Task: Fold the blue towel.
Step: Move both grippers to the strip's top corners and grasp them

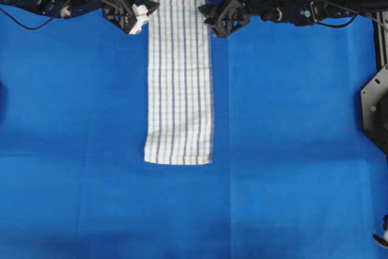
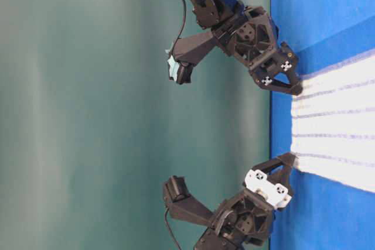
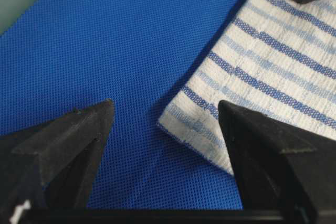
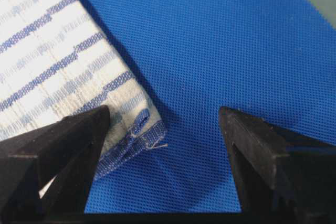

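The towel point(image 1: 179, 80) lies flat on the blue sheet point(image 1: 291, 150), long axis running away from the arms, its two top corners each framed by a wide-open claw, left gripper point(image 1: 140, 17) and right gripper point(image 1: 213, 21) equally near.
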You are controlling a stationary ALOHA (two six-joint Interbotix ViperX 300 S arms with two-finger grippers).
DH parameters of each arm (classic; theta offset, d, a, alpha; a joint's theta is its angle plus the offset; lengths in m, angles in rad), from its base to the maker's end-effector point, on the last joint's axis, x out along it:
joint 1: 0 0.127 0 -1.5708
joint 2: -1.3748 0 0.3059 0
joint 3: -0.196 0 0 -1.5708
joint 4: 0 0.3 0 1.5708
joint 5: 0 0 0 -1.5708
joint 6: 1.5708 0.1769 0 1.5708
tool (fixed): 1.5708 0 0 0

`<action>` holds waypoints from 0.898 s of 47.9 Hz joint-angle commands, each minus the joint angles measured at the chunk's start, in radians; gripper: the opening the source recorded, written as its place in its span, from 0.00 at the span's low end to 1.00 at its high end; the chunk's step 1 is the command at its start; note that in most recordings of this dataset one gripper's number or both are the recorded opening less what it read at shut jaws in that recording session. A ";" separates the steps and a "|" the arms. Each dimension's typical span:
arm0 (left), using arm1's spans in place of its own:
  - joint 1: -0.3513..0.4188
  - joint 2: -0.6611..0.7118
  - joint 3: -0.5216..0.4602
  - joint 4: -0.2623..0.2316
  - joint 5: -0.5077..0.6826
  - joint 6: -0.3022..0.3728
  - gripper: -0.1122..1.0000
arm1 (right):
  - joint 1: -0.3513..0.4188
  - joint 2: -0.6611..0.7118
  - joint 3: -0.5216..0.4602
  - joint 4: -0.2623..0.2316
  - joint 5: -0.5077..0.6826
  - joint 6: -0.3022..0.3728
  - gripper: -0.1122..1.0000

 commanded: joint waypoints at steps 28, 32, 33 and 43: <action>-0.029 0.017 -0.035 0.003 -0.018 0.005 0.14 | 0.021 -0.002 -0.005 0.035 -0.005 -0.002 0.17; -0.029 0.015 -0.038 0.003 -0.018 0.006 0.14 | 0.021 -0.005 -0.005 0.035 -0.006 -0.002 0.17; -0.029 0.015 -0.038 0.002 -0.018 0.009 0.14 | 0.021 -0.006 -0.005 0.035 -0.006 -0.002 0.17; -0.029 -0.031 -0.037 0.003 -0.012 0.040 0.14 | 0.021 -0.063 0.008 0.034 -0.006 -0.011 0.17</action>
